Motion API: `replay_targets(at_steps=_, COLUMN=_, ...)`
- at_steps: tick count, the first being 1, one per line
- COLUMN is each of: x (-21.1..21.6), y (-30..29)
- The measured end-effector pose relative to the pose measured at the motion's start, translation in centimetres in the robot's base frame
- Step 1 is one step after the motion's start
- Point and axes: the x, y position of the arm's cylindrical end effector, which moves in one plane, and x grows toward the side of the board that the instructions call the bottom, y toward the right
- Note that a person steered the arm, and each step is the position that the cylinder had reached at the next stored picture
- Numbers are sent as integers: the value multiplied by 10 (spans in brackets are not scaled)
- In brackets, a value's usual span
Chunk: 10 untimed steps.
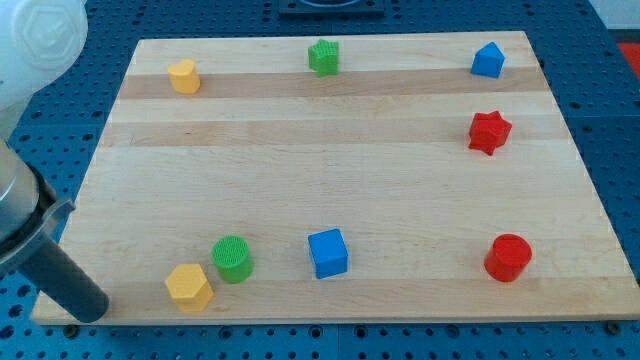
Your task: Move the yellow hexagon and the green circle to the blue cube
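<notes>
My tip point(90, 312), a bare rod with nothing to grasp, rests at the tabletop's point(330, 180) bottom-left edge, left of the yellow hexagon point(188, 287); green circle point(232, 259) close beside it, blue cube point(328, 252) farther right.

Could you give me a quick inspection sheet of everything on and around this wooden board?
Surface: wooden board on a blue perforated table.
Job's things: yellow hexagon near green circle, near the view's bottom left; blue cube to their right, apart.
Clutter: yellow block, green block, blue block, red star, red cylinder.
Grippers: none; my tip sits left of the yellow hexagon, apart.
Cables: nothing seen.
Surroundings: white object at top left.
</notes>
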Motion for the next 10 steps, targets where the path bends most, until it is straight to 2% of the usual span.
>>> replay_targets(at_steps=1, x=-1, y=25)
replay_targets(at_steps=2, x=-1, y=89)
replay_targets(at_steps=3, x=0, y=105)
replay_targets(at_steps=5, x=-9, y=175)
replay_targets(at_steps=9, x=-6, y=137)
replay_targets(at_steps=10, x=-52, y=150)
